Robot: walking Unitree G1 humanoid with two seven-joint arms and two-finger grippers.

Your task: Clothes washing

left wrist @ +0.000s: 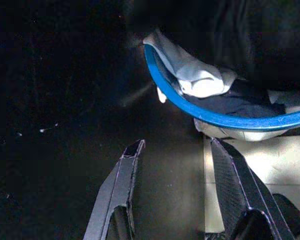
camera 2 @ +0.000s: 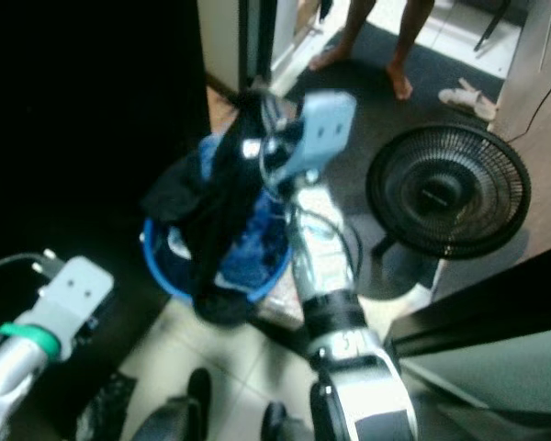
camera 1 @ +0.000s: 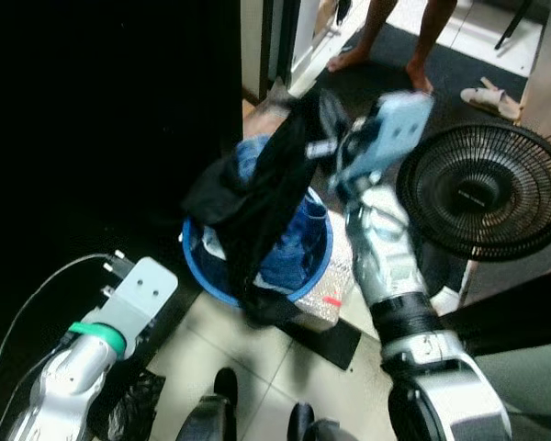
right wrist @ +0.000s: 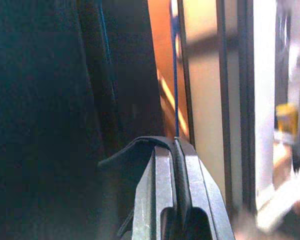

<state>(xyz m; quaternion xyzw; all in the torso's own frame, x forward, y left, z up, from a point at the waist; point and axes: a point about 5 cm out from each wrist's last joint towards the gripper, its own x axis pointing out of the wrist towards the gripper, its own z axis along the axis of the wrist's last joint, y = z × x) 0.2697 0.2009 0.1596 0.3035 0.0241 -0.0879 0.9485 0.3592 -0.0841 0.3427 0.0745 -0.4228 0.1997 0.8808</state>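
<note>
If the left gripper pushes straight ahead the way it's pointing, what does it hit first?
Probably the blue basin: the left gripper, fingers open, points at its rim, where a white cloth hangs over. Dark floor lies between; depth is unclear.

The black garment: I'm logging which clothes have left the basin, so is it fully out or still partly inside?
Partly inside. The right gripper pinches the black garment raised, but its lower end hangs over the blue basin's near rim.

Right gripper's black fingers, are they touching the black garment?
Touching. In the right wrist view the right gripper is shut on a fold of the black garment.
</note>
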